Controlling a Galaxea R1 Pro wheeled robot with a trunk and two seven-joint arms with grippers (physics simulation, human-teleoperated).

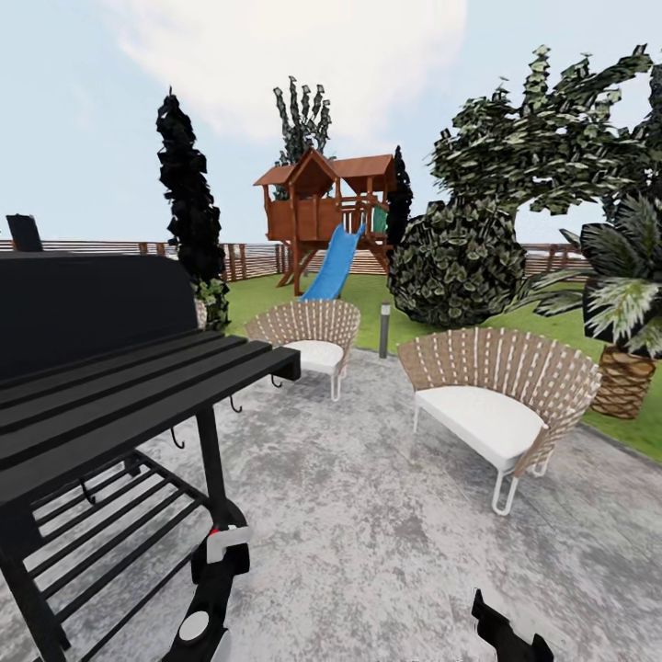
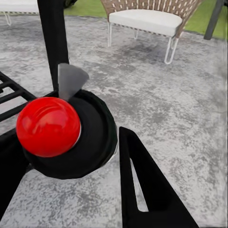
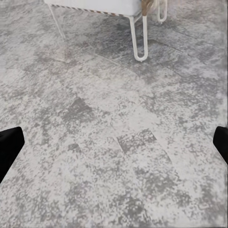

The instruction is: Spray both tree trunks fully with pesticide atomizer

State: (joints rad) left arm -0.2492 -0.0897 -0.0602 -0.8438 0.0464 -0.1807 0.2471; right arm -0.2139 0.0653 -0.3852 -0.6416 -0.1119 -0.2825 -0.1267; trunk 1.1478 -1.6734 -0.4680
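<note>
From the head view, the grey paved patch (image 1: 368, 515) fills the foreground, with a black grill (image 1: 110, 386) at nine o'clock, two wicker chairs (image 1: 496, 405) toward one o'clock, and the left gripper (image 1: 219, 559) at seven o'clock clamped on the pesticide atomizer (image 1: 226, 542). The left wrist view looks along black fingers (image 2: 142, 190) closed around the atomizer's black body and red cap. In the right wrist view, the right gripper (image 3: 114, 145) has its fingertips (image 3: 9, 142) spread wide over bare paving.

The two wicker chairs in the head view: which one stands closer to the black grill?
The smaller-looking wicker chair, just beyond the grill's shelf; the other chair stands apart, toward the potted palm.
</note>
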